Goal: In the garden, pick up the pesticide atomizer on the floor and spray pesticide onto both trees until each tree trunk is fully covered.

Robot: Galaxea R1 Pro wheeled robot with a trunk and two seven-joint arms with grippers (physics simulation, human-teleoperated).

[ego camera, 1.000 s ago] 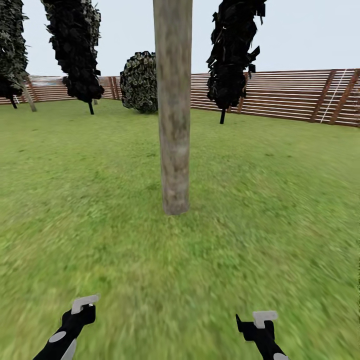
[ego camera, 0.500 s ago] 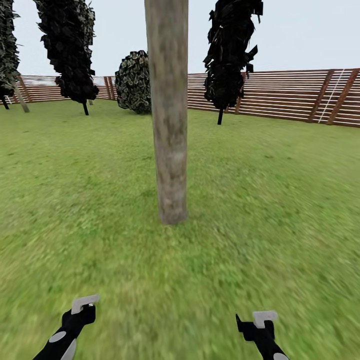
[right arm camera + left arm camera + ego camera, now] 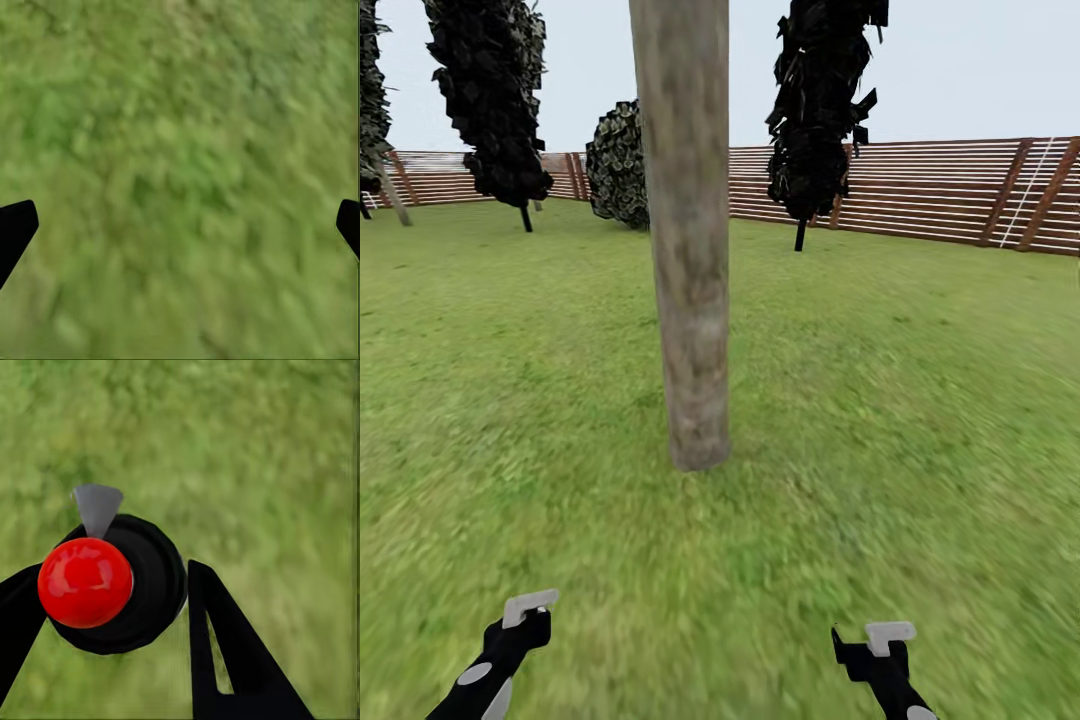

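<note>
The thick mottled grey-beige tree trunk (image 3: 687,250) stands upright in the centre of the head view, rising out of the blurry green grass lawn (image 3: 900,400) and running off the top edge. Against the picture of a second ago it looks wider, its foot sits lower in the frame, and the whole scene has slid a little leftward, so I judge the robot is rolling closer to the tree rather than anything in the garden shifting.

In the left wrist view the left pincer (image 3: 112,592) has its two black fingers closed around a black round-bodied pesticide atomizer (image 3: 142,585) with a glossy red ball cap and a small grey cone nozzle; the bottle hangs above the grass. In the head view that pincer (image 3: 525,612) sits at the lower left. The right pincer (image 3: 880,640) is at the lower right, and in its wrist view the fingertips (image 3: 15,229) stand far apart at the frame's edges with nothing between them.

Beyond the trunk stand dark narrow conifers (image 3: 820,110), and a brown slatted wooden fence (image 3: 940,190) crosses the upper part of the frame.

Pickup looks done; the approach for spraying seems under way, and the trunk shows no visible coating yet
</note>
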